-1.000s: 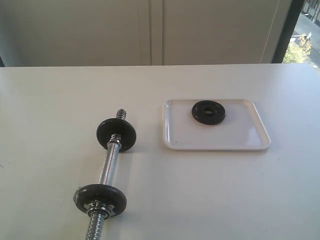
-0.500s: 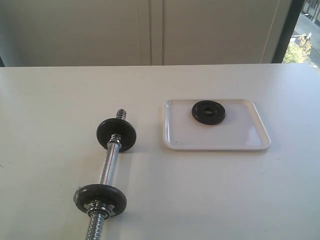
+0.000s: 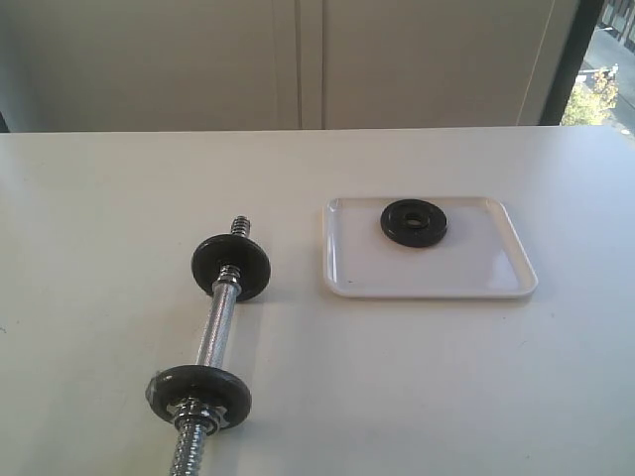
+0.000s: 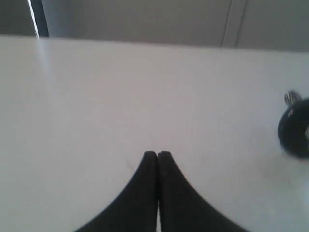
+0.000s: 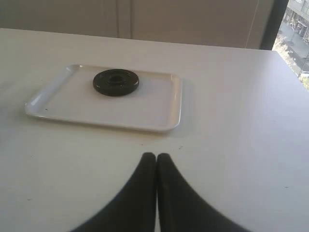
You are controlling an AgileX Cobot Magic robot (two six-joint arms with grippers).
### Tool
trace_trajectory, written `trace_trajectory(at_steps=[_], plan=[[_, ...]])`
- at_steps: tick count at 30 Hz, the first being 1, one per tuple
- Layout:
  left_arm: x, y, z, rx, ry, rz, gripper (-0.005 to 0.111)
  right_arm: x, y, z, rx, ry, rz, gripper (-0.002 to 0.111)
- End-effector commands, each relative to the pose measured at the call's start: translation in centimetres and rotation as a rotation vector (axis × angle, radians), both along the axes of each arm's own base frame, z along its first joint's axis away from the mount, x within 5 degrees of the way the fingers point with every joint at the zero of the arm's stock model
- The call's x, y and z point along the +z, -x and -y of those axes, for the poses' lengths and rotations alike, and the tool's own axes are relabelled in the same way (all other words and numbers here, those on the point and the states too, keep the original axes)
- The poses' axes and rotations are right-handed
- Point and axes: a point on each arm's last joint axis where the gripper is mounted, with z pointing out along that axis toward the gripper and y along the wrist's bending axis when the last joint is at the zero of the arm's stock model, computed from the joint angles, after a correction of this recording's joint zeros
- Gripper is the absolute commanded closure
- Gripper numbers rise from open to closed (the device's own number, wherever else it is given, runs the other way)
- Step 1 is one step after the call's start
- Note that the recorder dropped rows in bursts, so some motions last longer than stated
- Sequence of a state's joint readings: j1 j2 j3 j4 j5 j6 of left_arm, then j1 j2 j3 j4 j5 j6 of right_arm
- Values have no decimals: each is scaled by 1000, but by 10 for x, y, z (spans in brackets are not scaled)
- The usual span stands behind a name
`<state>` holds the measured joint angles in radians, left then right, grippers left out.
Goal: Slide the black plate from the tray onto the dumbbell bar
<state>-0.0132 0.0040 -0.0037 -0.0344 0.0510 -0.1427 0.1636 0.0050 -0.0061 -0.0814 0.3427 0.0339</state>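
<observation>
**Q:** quick check, what are your claws doing?

**A:** Your right claw (image 5: 156, 155) is pinched fully closed, fingertips pressed together, gripping nothing. Your left claw (image 4: 157, 153) is the same. Both point forward, low over the table (image 3: 446, 377).

**Q:** and the plate?

**A:** The black plate (image 5: 116, 82) lies flat in the tray (image 5: 145, 108), well ahead of your right claw, on the tray's far half. The dumbbell bar (image 3: 214, 332) lies well apart from your left claw, ahead and off to one side.
</observation>
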Motion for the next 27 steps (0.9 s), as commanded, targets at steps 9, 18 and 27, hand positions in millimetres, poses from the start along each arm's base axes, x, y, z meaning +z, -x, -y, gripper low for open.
trace_trajectory(at_steps=[9, 18, 27], plan=[[68, 15, -8, 88, 39, 797, 107, -1, 0, -1, 18, 4, 6, 108], [72, 7, -13, 84, 450, 613, 107, -1, 0, -2, 38, 4, 6, 108], [110, -40, -2, 17, -74, 40, 107, -1, 0, -2, 38, 4, 6, 108]])
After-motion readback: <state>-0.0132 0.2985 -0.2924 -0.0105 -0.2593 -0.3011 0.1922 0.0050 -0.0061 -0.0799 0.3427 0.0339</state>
